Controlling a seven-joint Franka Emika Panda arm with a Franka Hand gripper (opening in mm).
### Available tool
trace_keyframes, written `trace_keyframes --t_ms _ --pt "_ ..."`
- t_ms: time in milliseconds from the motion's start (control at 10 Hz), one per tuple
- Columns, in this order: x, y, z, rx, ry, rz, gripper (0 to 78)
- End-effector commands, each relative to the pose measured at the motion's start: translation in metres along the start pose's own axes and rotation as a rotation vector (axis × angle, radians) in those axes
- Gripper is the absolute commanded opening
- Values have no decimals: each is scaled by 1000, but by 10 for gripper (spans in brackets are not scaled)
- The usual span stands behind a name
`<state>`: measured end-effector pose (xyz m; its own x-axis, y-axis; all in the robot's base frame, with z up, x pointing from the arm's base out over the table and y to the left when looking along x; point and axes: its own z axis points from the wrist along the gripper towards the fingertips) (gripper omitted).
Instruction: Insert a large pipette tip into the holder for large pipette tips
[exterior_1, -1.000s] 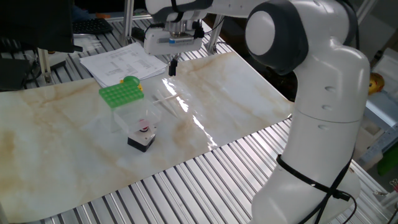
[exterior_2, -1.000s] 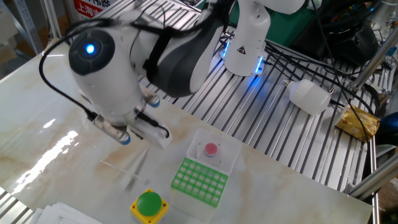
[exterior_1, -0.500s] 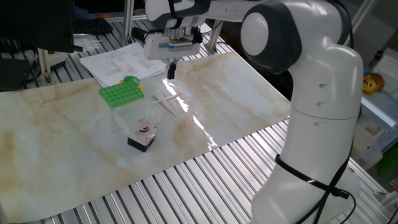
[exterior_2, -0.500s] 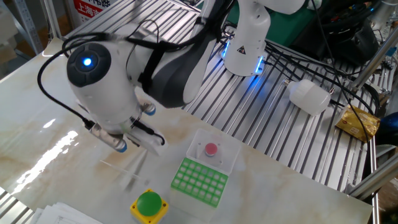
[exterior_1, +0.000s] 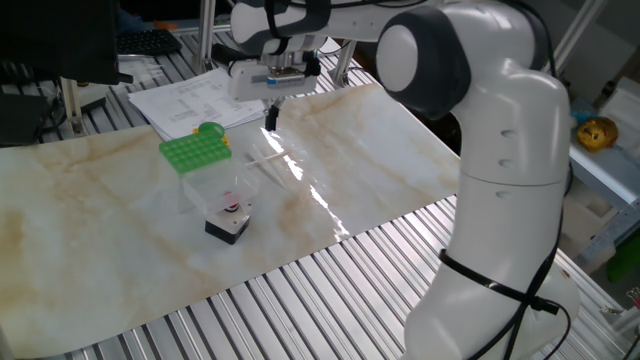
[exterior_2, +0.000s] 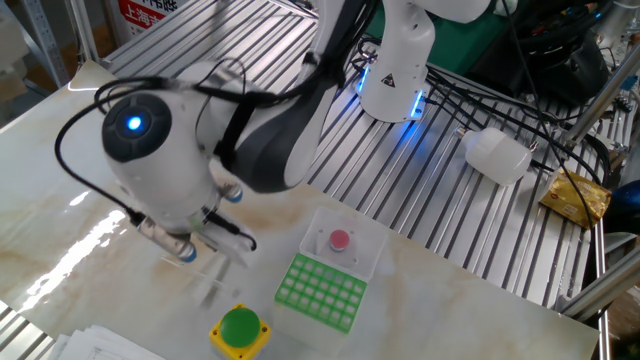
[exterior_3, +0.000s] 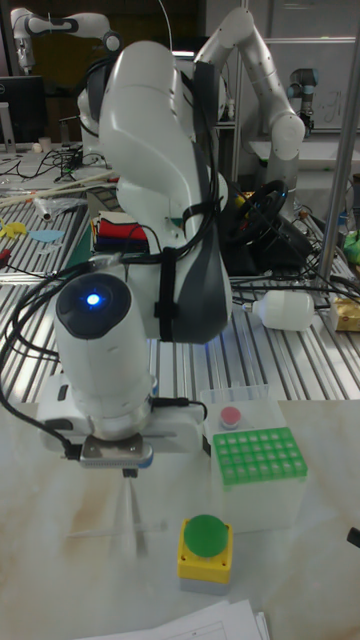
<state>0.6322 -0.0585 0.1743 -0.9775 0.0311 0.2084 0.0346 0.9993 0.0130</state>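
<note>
Where gripper (exterior_1: 270, 116) hovers — slender tip (exterior_1: 266, 160).

I see a marble-patterned sheet (exterior_1: 120, 220) laid over a ribbed metal table (exterior_1: 300, 300), catching a bright glare. Printed papers (exterior_1: 190, 100) lie at its far edge. Black cables (exterior_2: 500, 90) trail across the slats beside a white plastic bottle (exterior_2: 497, 155).

The robot's blurred white arm (exterior_2: 190, 160) hangs over the marble worktop (exterior_2: 60, 190), left of the green rack (exterior_2: 322, 290) and green-and-yellow knob (exterior_2: 239, 328).
</note>
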Motion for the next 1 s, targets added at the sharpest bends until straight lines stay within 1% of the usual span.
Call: trace_keyframes --t_ms 100,200,300,600,700,1000 --pt "-15 -3 5 -3 -6 -3 0" --pt "-15 -3 5 -3 -6 -3 0" --pt "-21 -4 11 -12 -6 -5 0" --pt "-32 -6 18 -19 -4 1 0" --pt "-34 -6 19 -29 -2 2 0" --pt "-37 -7 19 -32 -7 3 0"
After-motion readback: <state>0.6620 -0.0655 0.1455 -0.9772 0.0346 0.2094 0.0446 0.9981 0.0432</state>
